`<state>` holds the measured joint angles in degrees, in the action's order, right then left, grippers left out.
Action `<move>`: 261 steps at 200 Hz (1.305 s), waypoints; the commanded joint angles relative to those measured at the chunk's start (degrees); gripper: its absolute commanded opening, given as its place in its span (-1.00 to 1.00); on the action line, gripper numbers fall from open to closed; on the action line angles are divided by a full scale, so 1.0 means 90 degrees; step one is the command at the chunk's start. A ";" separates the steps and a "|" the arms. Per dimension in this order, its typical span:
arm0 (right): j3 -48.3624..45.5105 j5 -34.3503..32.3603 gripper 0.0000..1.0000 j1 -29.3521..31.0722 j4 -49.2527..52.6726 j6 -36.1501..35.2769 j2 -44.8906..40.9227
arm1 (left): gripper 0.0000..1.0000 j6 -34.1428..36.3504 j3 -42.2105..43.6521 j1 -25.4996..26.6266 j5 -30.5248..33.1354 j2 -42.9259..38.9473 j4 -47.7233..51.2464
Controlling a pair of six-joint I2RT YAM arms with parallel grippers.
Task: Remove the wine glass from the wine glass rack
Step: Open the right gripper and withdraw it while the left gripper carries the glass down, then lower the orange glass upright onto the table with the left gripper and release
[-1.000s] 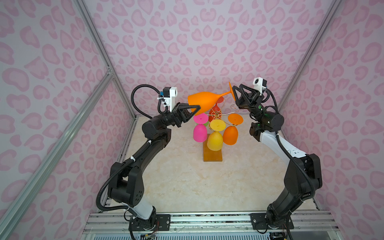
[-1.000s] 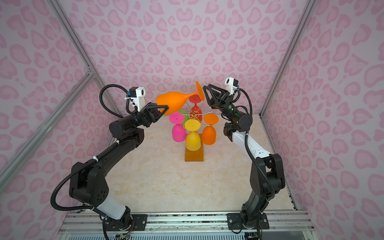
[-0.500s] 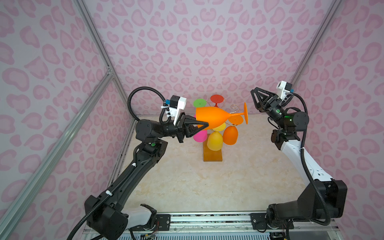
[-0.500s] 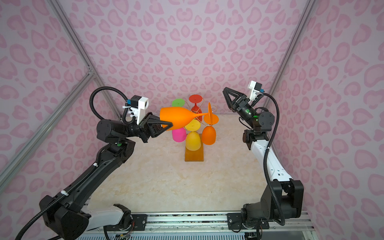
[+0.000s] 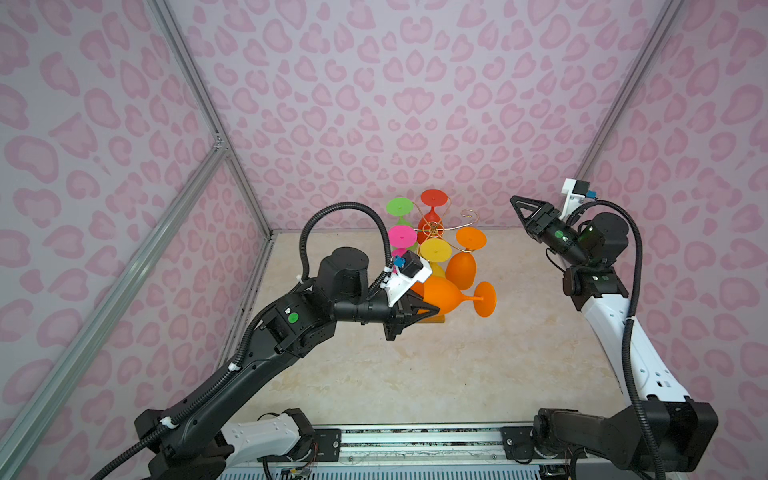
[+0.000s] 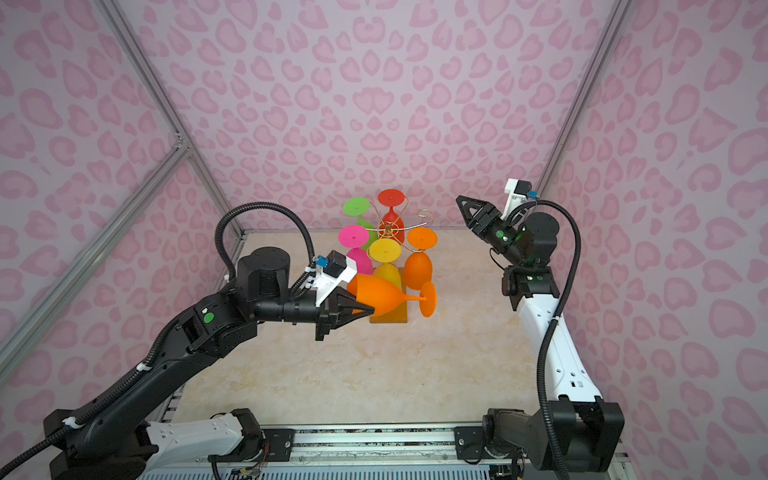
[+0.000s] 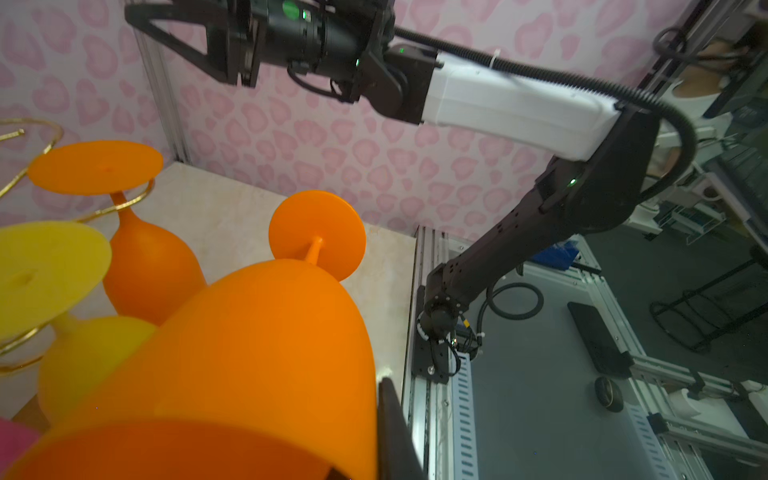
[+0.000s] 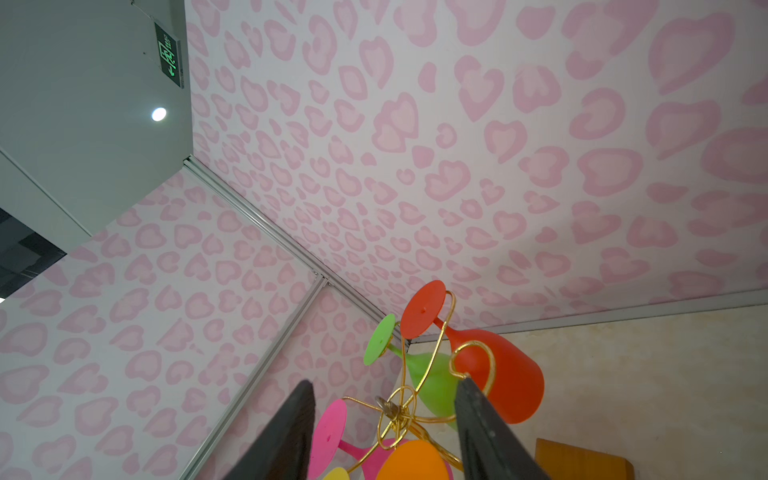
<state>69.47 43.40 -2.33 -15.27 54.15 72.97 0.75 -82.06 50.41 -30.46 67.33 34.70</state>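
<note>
The orange wine glass (image 5: 448, 297) (image 6: 380, 296) lies sideways in the air, low in front of the wine glass rack, its foot (image 5: 485, 299) pointing right. My left gripper (image 5: 420, 308) (image 6: 358, 310) is shut on the rim of its bowl (image 7: 257, 353); one finger (image 7: 390, 419) shows beside it in the left wrist view. The gold wire wine glass rack (image 5: 434, 227) (image 6: 388, 227) (image 8: 395, 409) stands at the back middle, one scroll arm (image 5: 469, 215) bare. My right gripper (image 5: 514, 201) (image 6: 459, 200) (image 8: 385, 381) hangs open to the right of the rack top, holding nothing.
Green (image 5: 400, 206), red (image 5: 433, 198), pink (image 5: 402, 237), yellow (image 5: 435, 249) and orange (image 5: 462, 270) glasses hang upside down on the rack. Its wooden base (image 6: 390, 318) lies partly behind the held glass. Patterned walls close three sides; a metal rail (image 5: 415, 440) runs along the front.
My left arm has carried the orange glass down and toward the front, away from the rack top. My right gripper has drawn back to the right and opened a little wider.
</note>
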 commanded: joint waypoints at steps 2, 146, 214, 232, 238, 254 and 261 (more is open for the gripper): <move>-0.0089 -0.0046 0.10 -0.0006 0.0173 -0.0265 -0.0017 | -0.96 0.0736 -0.0227 0.0463 0.1445 0.0206 0.1384; -0.0262 -0.0076 0.09 -0.0008 0.0050 -0.0255 0.0428 | -0.92 0.1048 -0.0858 0.1573 0.3379 0.2441 0.3183; -0.0437 -0.0056 0.09 -0.0006 -0.0135 -0.0169 0.0542 | -0.89 0.0874 -0.0947 0.1672 0.3608 0.3143 0.3532; -0.0439 -0.0060 0.09 -0.0012 -0.0148 -0.0167 0.0564 | -0.87 0.0855 -0.1017 0.1674 0.3693 0.3320 0.3632; -0.0442 -0.0056 0.10 -0.0014 -0.0159 -0.0168 0.0568 | -0.86 0.0854 -0.1045 0.1681 0.3684 0.3369 0.3660; -0.0435 -0.0056 0.10 -0.0016 -0.0161 -0.0168 0.0584 | -0.84 0.0837 -0.1123 0.1684 0.3729 0.3513 0.3759; -0.0444 -0.0056 0.09 -0.0015 -0.0164 -0.0168 0.0590 | -0.84 0.0821 -0.1144 0.1684 0.3758 0.3568 0.3789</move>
<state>65.82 42.85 -2.39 -15.16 52.95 77.89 8.93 -90.96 65.52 2.11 97.89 66.54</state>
